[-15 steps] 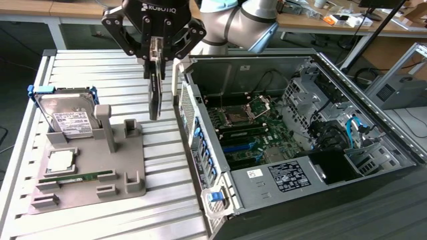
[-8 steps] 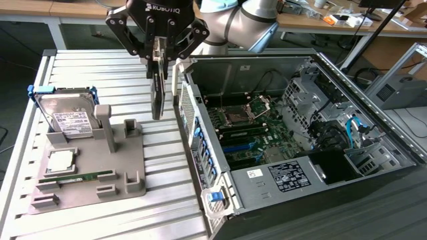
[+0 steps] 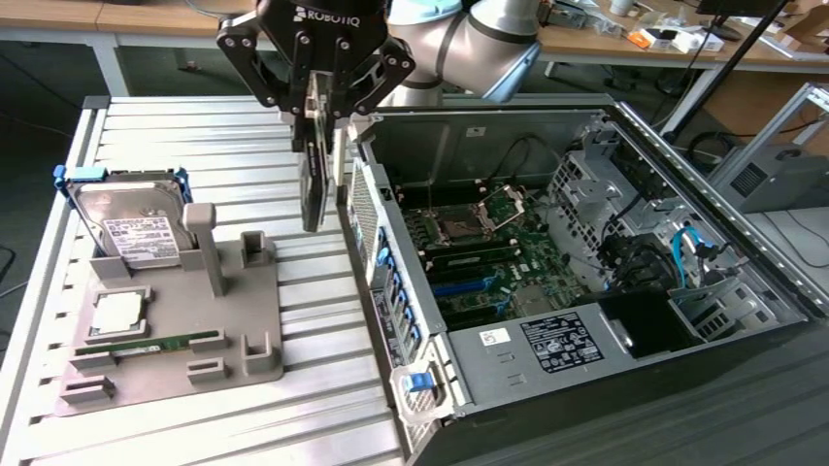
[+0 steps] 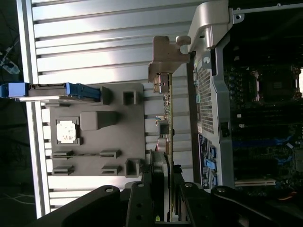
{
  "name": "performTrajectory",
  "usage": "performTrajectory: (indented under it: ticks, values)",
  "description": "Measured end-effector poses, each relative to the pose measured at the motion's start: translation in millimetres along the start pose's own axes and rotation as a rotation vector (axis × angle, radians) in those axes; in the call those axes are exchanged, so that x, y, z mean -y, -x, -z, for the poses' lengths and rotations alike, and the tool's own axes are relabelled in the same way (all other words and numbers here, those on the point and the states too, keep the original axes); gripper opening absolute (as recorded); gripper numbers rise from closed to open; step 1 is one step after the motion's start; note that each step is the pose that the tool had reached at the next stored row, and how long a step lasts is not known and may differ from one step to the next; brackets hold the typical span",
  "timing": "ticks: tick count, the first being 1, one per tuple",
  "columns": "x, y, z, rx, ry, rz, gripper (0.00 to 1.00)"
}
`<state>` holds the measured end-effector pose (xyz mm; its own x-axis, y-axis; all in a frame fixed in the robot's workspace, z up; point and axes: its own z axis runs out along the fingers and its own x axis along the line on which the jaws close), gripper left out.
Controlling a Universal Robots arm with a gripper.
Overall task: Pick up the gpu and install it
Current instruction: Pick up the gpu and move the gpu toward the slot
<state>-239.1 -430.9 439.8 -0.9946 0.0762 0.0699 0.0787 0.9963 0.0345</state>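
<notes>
The gpu [image 3: 313,184] is a thin dark card hanging upright and edge-on, lifted off the slatted table between the grey holder and the open computer case. My gripper [image 3: 321,121] is shut on the card's upper end, fingers pressed against both faces. In the wrist view the gpu [image 4: 169,123] runs as a thin line away from my gripper [image 4: 166,191], ending in its silver metal bracket [image 4: 163,66]. The card sits just outside the case's rear wall [image 4: 208,94], close to it.
The open computer case [image 3: 518,359] lies on its side with the motherboard [image 3: 480,252] exposed. A grey holder [image 3: 194,330] carries a hard drive [image 3: 130,228], a processor chip [image 3: 116,311] and a green memory stick [image 3: 149,343]. Desks stand behind.
</notes>
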Motion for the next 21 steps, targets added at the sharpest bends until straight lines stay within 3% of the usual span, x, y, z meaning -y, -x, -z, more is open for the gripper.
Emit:
performTrajectory:
  ticks: [12, 21]
  values:
    - [-0.9, 11.2, 0.8, -0.0127, -0.0014, 0.0, 0.27]
    - [-0.9, 11.5, 0.8, -0.0131, -0.0015, -0.001, 0.27]
